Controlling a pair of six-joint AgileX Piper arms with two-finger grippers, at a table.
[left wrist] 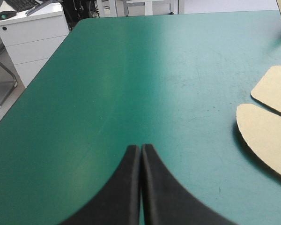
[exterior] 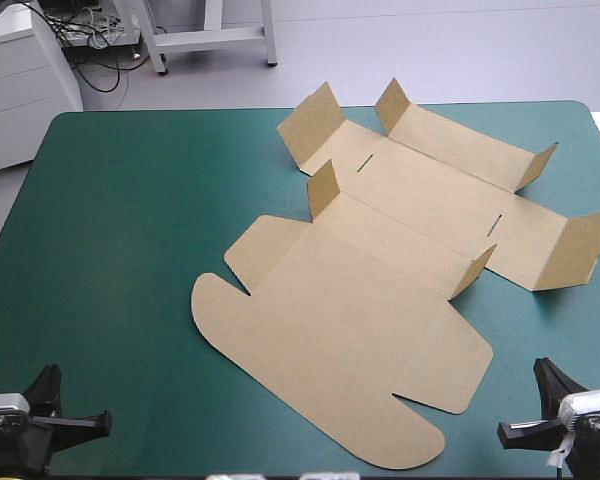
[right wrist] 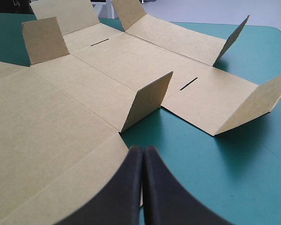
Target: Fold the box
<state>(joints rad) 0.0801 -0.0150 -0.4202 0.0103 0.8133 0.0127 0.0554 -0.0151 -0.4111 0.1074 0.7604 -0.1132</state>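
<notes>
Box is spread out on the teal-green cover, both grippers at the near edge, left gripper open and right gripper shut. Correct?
Not quite. The left gripper is shut, not open: the left wrist view shows it closed to one pointed arch. The rest holds: the box lies spread on the teal-green cover, and the right gripper is shut.

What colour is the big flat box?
Brown, the box shows best in the high view.

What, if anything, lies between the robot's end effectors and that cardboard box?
Nothing visible. Only bare teal-green cover separates the left end effector from the brown box; the right end effector points straight at it, unobstructed.
</notes>
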